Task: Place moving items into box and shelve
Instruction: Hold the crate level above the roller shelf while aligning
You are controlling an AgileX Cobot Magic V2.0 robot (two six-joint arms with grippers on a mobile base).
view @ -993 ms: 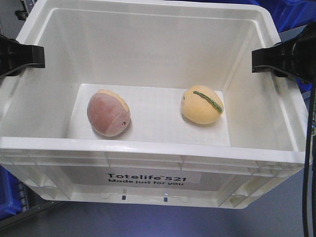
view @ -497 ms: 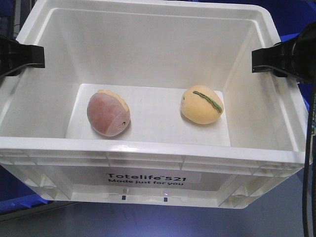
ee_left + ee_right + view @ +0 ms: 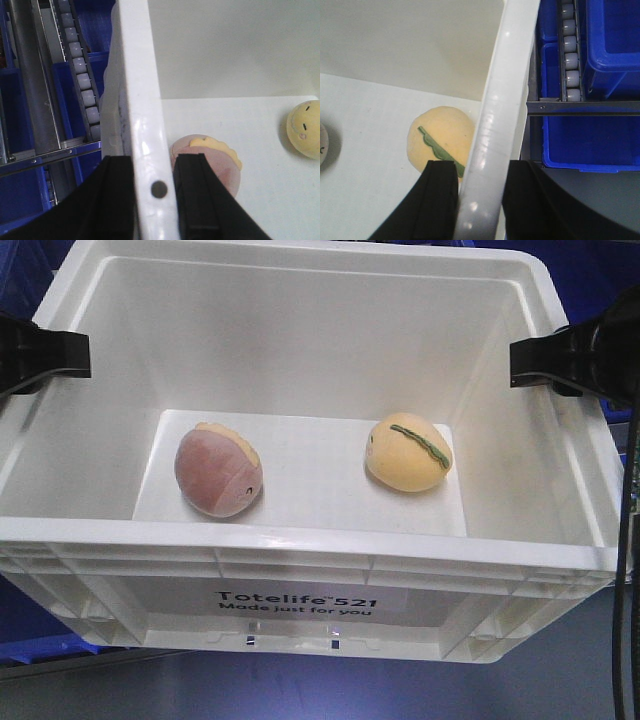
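Note:
The box [image 3: 300, 540], a large white crate printed "Totelife 521", fills the front view and hangs between my two grippers. Inside on its floor lie the moving items: a pinkish-brown egg toy [image 3: 218, 470] with a cream-yellow cap at the left, and a pale yellow one [image 3: 408, 452] with a green stripe at the right. My left gripper [image 3: 60, 355] is shut on the left rim [image 3: 137, 100], one finger inside above the pinkish toy [image 3: 220, 160]. My right gripper [image 3: 545, 362] is shut on the right rim [image 3: 505, 90], its inner finger over the yellow toy [image 3: 437, 137].
Blue plastic bins [image 3: 600, 135] and a roller track [image 3: 570, 50] lie just beyond the box's right side. More rollers [image 3: 80, 75] and metal rails run along its left side. Blue bins [image 3: 30, 625] and grey floor [image 3: 300, 690] show under the box.
The surroundings behind and below the box have shifted, so the box is moving with both grippers. The pinkish toy has barely moved. Both grips are unchanged.

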